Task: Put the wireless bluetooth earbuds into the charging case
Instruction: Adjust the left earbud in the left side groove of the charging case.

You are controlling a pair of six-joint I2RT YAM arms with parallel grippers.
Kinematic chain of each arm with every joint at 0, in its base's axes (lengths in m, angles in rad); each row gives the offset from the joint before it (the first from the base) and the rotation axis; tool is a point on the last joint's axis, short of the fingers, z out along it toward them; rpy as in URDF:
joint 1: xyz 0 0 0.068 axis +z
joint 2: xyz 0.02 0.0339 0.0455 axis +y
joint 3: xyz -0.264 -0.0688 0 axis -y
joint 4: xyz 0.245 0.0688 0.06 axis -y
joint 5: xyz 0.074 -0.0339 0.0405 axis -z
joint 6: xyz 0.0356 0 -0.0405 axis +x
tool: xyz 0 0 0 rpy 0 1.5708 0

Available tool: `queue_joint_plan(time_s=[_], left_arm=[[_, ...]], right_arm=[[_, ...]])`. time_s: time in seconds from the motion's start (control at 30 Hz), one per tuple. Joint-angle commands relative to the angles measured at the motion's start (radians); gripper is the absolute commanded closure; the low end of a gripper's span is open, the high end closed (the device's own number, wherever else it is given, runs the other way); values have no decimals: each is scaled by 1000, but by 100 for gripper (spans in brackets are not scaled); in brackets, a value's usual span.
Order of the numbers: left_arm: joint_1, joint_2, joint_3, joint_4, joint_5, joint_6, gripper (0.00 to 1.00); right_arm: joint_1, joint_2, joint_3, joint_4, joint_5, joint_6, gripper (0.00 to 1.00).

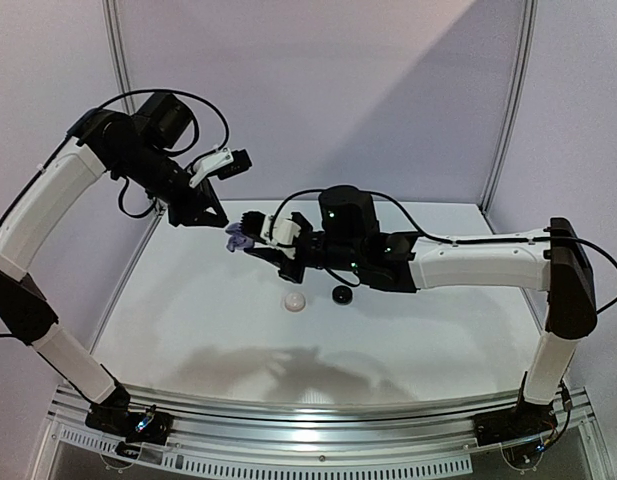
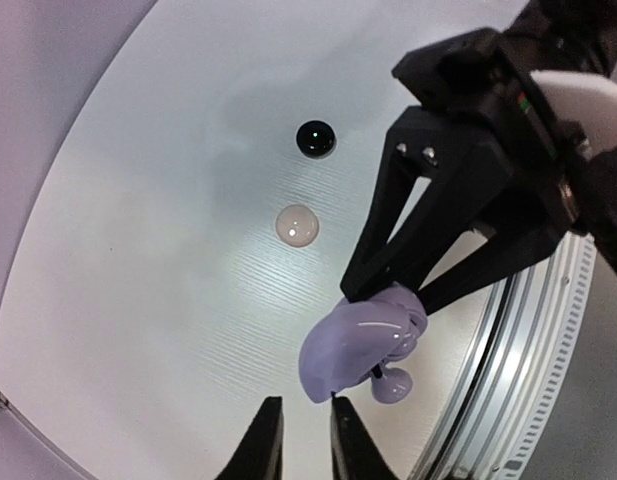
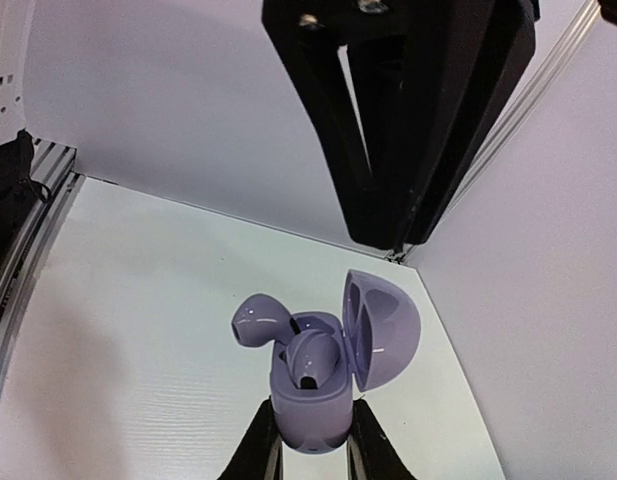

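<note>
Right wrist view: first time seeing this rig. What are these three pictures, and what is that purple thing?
Two robot arms are bolted to a table. One picture looks down on both; the other two come from a camera on each wrist. The right gripper holds an open lavender charging case with two lavender earbuds in it, one leaning out. The left gripper hovers close by, empty. On the surface lie a white puck and a black puck.

I count two arms (image 1: 48, 200) (image 1: 478, 265), one lavender charging case (image 3: 388, 335), two lavender earbuds (image 3: 258, 322) (image 3: 313, 355), and on the table (image 1: 188, 330) one black puck (image 1: 340, 294) and one white puck (image 1: 293, 301).
</note>
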Motion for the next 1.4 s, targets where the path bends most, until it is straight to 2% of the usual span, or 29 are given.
queue_joint_plan(time_s=[0.0, 0.1, 0.23, 0.3, 0.47, 0.5, 0.6, 0.67, 0.77, 0.97, 1.17, 1.37], left_arm=[[-11, -42, 39, -97, 29, 14, 75], [-7, -142, -53, 31, 76, -26, 63], [-6, -307, -250, 310, 97, -148, 31], [-4, -361, -307, 399, 93, -192, 19], [16, -439, -453, 556, 77, -331, 8], [20, -467, -490, 598, 101, -360, 2], [23, -526, -631, 760, 183, -421, 1], [23, -553, -700, 868, 162, -475, 1], [23, -540, -718, 938, 100, -529, 1], [20, -516, -734, 960, 158, -539, 1], [21, -443, -691, 935, 62, -546, 1], [21, -440, -686, 965, 100, -506, 13]], right_arm=[[-20, -30, -2, 40, 6, 103, 100], [-27, -33, 7, 50, 41, 151, 100], [-27, -42, 13, 60, 61, 197, 100], [-26, -52, 11, 63, 73, 215, 100], [-27, -76, 13, 74, 97, 247, 100], [-27, -79, 13, 77, 101, 258, 100], [-26, -88, 13, 95, 98, 277, 100], [-24, -94, 14, 107, 88, 284, 100], [-12, -101, 20, 97, 94, 261, 100], [-10, -110, 13, 104, 98, 255, 100], [-5, -110, 20, 110, 94, 248, 100], [-4, -118, 15, 106, 91, 247, 100]])
